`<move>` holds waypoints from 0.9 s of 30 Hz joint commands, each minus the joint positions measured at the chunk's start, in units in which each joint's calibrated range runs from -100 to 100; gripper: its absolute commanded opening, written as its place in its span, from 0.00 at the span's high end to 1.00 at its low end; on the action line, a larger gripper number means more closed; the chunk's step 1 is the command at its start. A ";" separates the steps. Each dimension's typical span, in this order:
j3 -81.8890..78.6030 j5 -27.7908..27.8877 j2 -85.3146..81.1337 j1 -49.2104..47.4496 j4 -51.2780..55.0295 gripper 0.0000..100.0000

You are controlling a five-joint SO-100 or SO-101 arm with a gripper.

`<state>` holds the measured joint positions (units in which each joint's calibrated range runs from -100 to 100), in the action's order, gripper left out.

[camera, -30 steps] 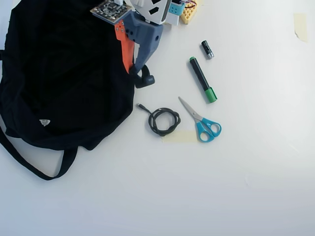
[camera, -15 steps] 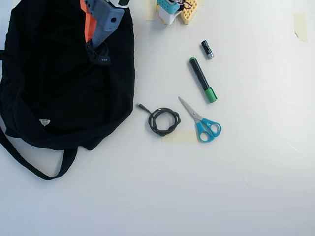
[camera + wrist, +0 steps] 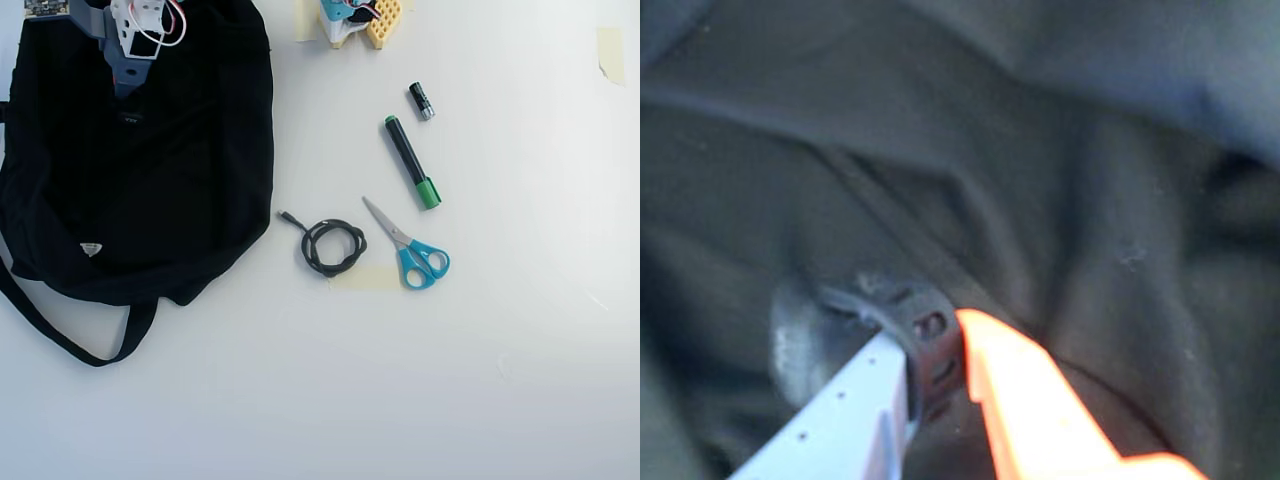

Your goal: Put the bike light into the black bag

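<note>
In the wrist view my gripper (image 3: 930, 335) is shut on the black loop strap of the bike light (image 3: 932, 362), which has holes in it. The strap sits between the white finger (image 3: 855, 410) and the orange finger (image 3: 1025, 400). A blurred greyish lump left of the white finger may be the light's body. Folded fabric of the black bag (image 3: 1040, 150) fills the view behind. In the overhead view the black bag (image 3: 190, 180) lies at the left with its strap and white triangular label, and my arm reaches over its top part. The light is hidden there.
On the white table right of the bag lie a coiled black cable (image 3: 333, 246), blue-handled scissors (image 3: 412, 252), a green marker (image 3: 411, 162) and a small battery (image 3: 421, 100). A yellow and teal base (image 3: 360, 20) stands at the top edge.
</note>
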<state>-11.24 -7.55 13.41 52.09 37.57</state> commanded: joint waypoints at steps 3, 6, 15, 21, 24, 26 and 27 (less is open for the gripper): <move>1.81 -0.95 -1.62 0.04 0.07 0.77; 5.76 -0.58 -2.04 -0.11 7.65 0.67; 7.47 -1.00 -30.42 -27.41 24.10 0.64; 7.47 -1.05 -38.14 -51.72 30.04 0.85; 7.11 -1.16 -39.96 -55.46 35.56 0.95; 7.11 -0.69 -41.71 -55.53 39.35 0.95; 6.93 -0.58 -42.62 -55.53 42.19 0.95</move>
<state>-5.74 -8.57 -24.87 -2.28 73.29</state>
